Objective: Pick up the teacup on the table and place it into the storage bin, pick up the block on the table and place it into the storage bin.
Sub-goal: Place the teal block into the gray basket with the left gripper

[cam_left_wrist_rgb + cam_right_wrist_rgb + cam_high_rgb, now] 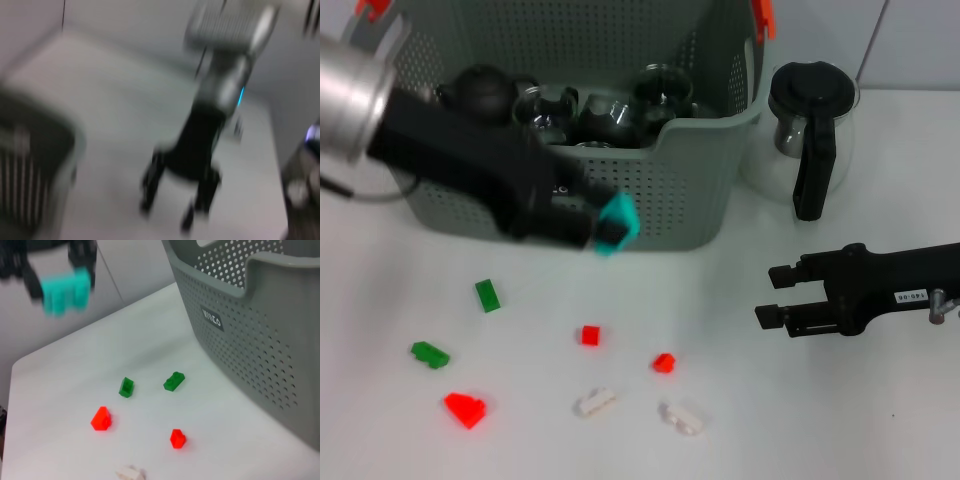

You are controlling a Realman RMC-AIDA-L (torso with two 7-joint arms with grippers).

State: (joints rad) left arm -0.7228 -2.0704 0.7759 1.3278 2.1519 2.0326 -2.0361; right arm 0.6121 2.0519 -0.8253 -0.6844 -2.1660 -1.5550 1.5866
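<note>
Blocks, red (466,409), green (487,295) and white (594,402), litter the table (840,420). Left gripper (603,228) clamps a teal block (618,223) before the storage bin (690,170); right gripper (772,297) hovers, jaws apart.

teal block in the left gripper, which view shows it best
The right wrist view: the teal block shows its studs, pinched in the left gripper above the table. The head view shows it smaller, before the storage bin. The left wrist view misses it.
</note>
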